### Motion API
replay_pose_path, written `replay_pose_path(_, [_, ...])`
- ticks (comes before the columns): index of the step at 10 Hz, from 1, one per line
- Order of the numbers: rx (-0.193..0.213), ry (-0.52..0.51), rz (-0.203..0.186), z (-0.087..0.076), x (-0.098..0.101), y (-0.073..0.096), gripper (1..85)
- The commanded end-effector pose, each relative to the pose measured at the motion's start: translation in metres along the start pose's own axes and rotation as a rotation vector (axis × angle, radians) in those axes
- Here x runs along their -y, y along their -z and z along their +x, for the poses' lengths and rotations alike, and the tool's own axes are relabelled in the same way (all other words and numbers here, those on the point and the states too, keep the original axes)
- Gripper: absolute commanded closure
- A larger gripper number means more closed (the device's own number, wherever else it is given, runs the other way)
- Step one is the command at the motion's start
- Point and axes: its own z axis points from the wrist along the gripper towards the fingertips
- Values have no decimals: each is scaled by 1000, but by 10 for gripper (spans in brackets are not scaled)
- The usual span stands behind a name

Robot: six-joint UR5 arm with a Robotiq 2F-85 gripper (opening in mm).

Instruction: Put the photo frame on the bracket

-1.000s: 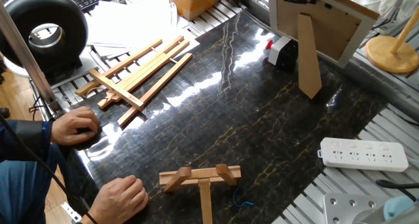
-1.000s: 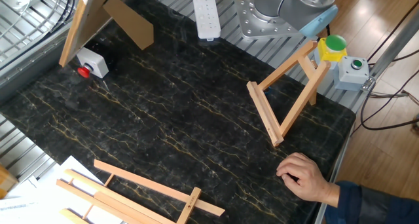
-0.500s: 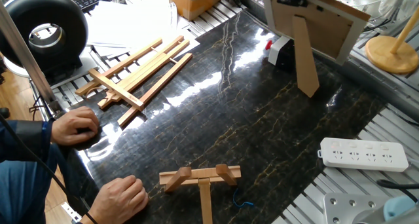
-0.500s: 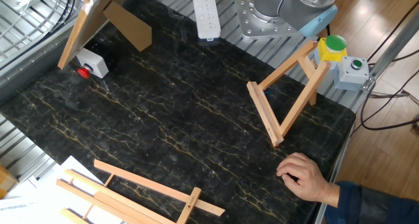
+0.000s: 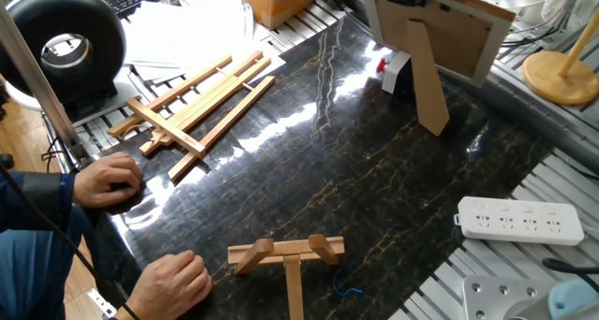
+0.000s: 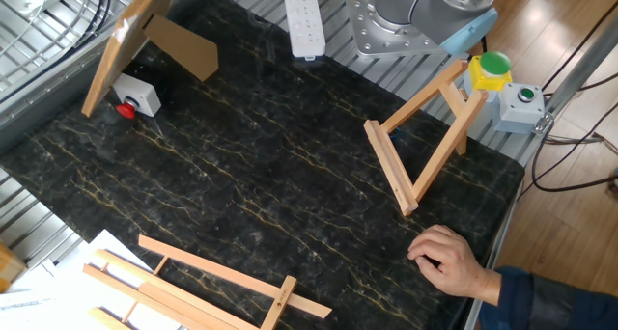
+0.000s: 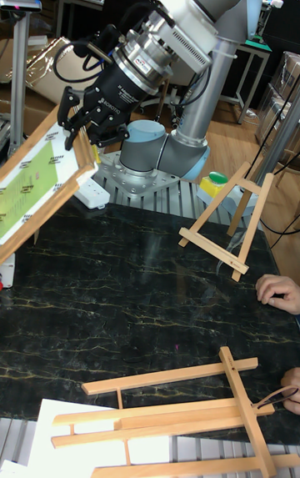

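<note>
1. Transport is the step in hand: from the tall fixed view I see the large flat light-wood photo frame (image 7: 37, 186) at far left, tilted, lifted off the dark marbled counter (image 7: 125, 294).
2. My black two-finger gripper (image 7: 77, 129) is clenched on the frame's upper edge.
3. At right, the small light-wood A-frame easel (image 7: 229, 228) stands well apart; next I'd carry the frame across and seat its lower edge there.
</note>
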Motion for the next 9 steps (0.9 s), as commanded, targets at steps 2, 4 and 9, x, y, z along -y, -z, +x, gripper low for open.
replay_pose_path(2, [86, 33, 9, -22, 3, 1, 847])
replay_pose_path(4, [105, 34, 8, -27, 2, 2, 847])
replay_pose_path(9, [33, 63, 34, -11, 7, 11, 847])
